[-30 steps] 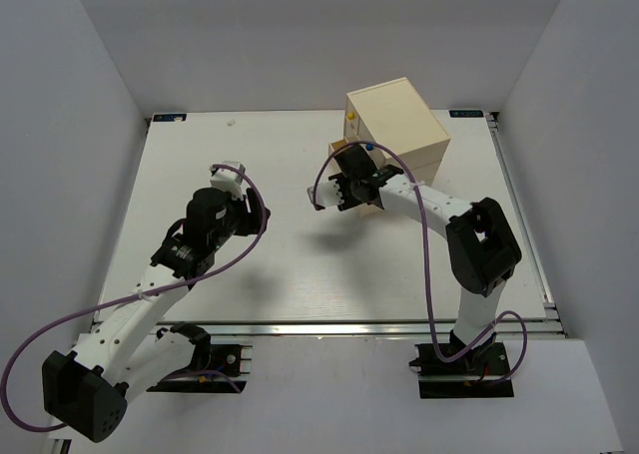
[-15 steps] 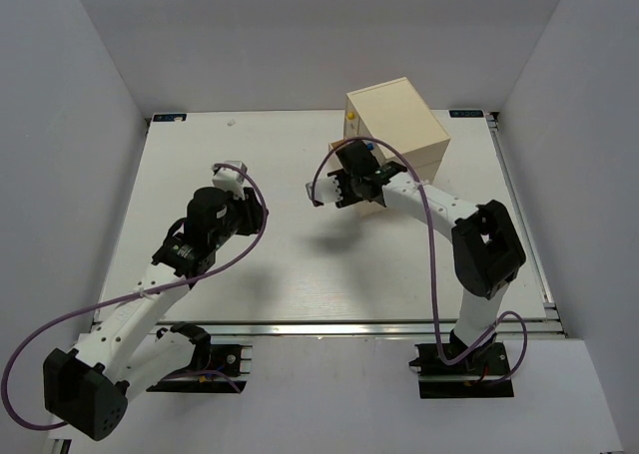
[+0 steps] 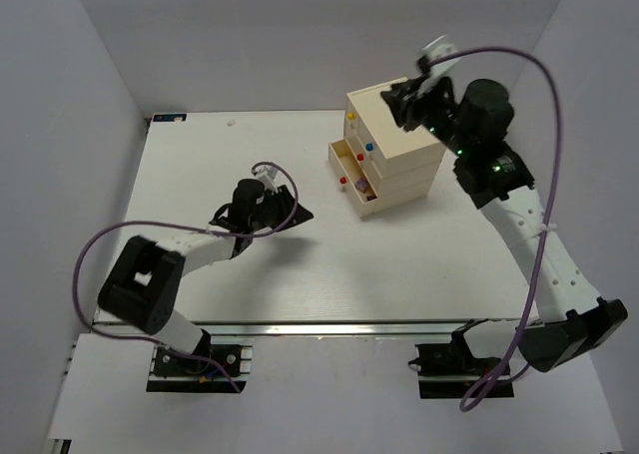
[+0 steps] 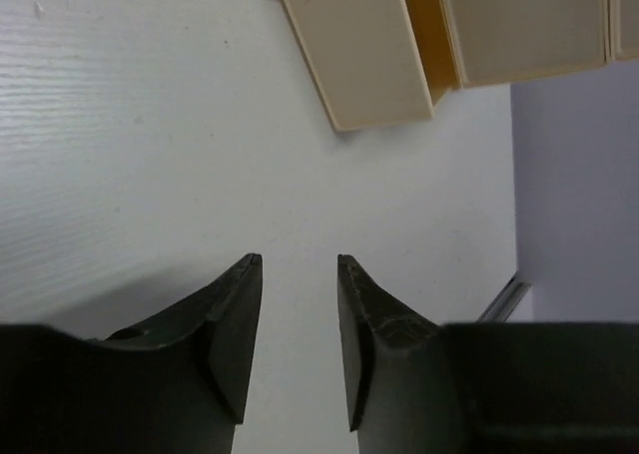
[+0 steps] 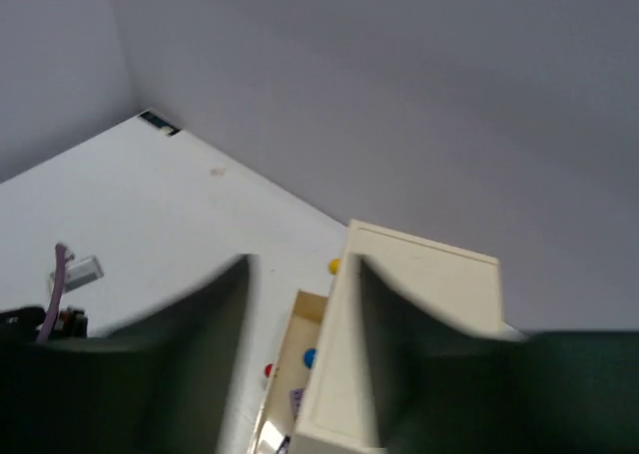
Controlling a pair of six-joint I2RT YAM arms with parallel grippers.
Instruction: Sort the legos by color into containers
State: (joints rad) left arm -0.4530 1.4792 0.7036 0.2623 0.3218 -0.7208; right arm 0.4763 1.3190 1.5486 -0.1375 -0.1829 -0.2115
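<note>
The cream chest (image 3: 399, 135) stands at the back right of the table, with yellow, blue and red knobs on its front. Its bottom drawer (image 3: 351, 180) is pulled out to the left. A purple lego (image 5: 297, 401) lies in the open drawer. Another purple lego shows there. My right gripper (image 3: 401, 101) is raised above the chest's top (image 5: 424, 274), open and empty (image 5: 300, 264). My left gripper (image 3: 296, 215) is low over the bare table left of the chest, open and empty (image 4: 298, 261), with the chest (image 4: 359, 45) ahead of it.
The white table (image 3: 200, 165) is walled by grey panels on the left, back and right. A small white speck (image 3: 230, 122) lies near the back edge. A metal rail (image 3: 329, 326) runs along the front edge.
My right gripper has lifted from in front of the drawers to above the chest. My left gripper has swung right and down towards the table middle. The drawer fronts now show.
</note>
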